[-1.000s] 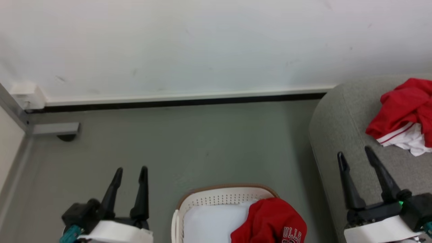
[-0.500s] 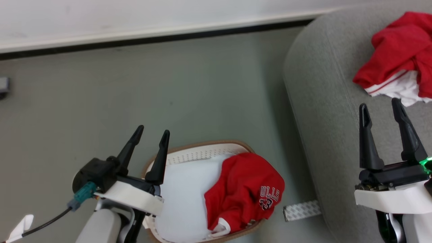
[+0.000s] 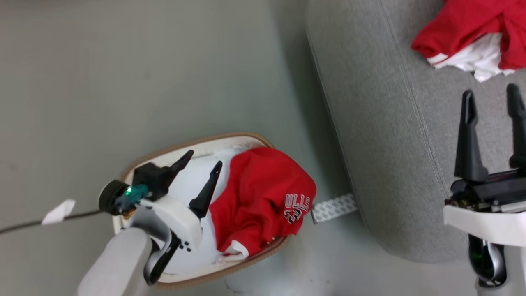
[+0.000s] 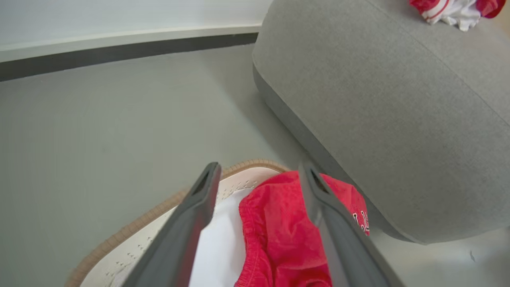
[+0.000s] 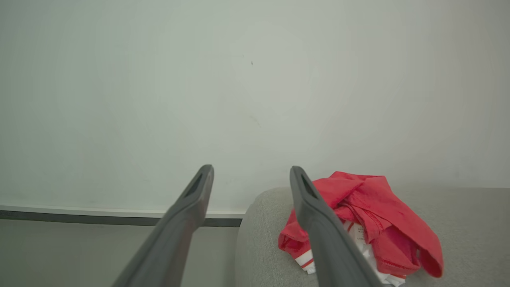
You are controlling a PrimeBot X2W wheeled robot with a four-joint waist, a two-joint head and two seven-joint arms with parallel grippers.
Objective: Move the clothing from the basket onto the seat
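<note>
Occupying the left and bottom of the head view is the grey floor (image 3: 123,74). The right half is taken by the light-grey sofa (image 3: 382,135), its rounded edge turned toward the basket. The white basket (image 3: 197,139), tan-rimmed, is seen lower centre-left on the floor, near the sofa's edge.

The lettered red garment (image 3: 259,193) is bunched in the basket's right half and draped over the rim on the sofa side. A white surface is seen in the basket's left half. The red-and-white garment (image 3: 468,37), with striped trim, is crumpled on the sofa at the upper right corner, well apart from the basket.

The left gripper (image 3: 204,158) is held over the basket's white half, fingers spread wide with nothing between them. Its finger nearer the lettered red garment is just beside the fabric edge; contact cannot be told. The right gripper (image 3: 490,90) is held over the sofa at the right edge, fingers spread wide and empty, just below the red-and-white garment.

A patterned white strip (image 3: 333,207) is seen on the floor between basket and sofa.
</note>
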